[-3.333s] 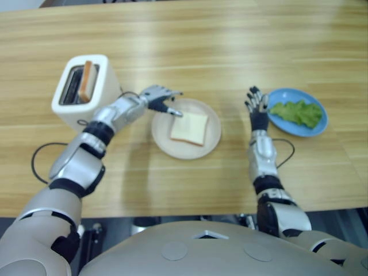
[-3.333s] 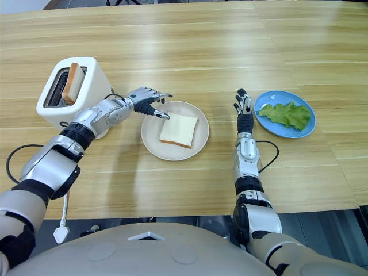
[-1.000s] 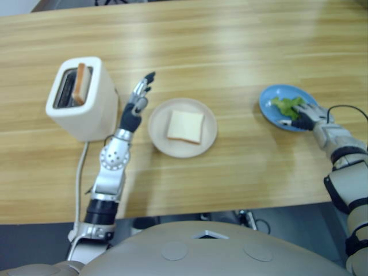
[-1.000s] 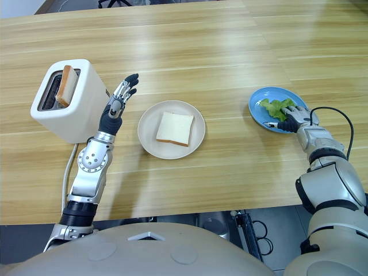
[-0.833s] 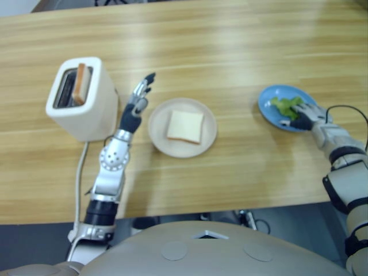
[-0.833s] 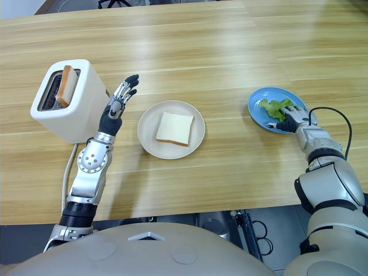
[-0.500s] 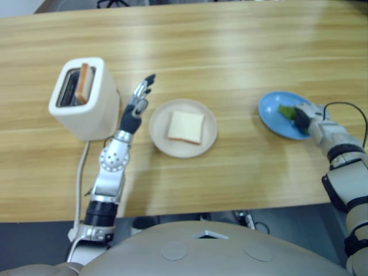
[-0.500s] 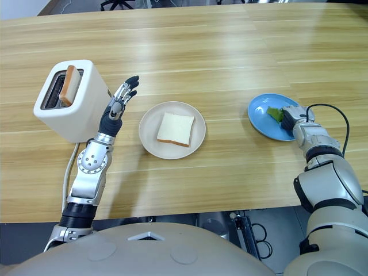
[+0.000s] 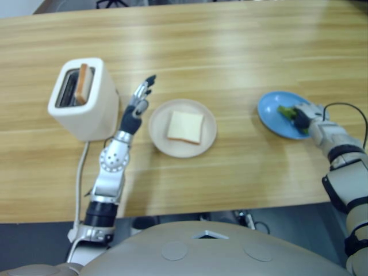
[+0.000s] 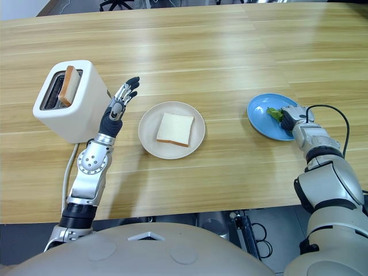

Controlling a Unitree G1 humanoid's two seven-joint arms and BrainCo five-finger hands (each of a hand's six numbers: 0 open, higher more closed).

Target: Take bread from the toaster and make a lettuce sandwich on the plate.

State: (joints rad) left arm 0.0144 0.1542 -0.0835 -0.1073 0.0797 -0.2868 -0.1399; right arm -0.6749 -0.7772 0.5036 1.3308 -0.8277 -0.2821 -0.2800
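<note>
My right hand [image 10: 294,117] pinches green leafy lettuce [image 10: 273,113] well right of the round beige plate [image 10: 149,141]; left hand [image 10: 117,108] just left of it, fingers spread.

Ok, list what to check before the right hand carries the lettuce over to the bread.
1. Right hand closed on the lettuce: ok.
2. Lettuce clear of the blue plate: cannot tell.
3. Bread slice flat on the beige plate, top bare: ok.
4. Left hand open, beside the beige plate, not over it: ok.
5. Second slice standing in the toaster, ready for later: ok.
</note>
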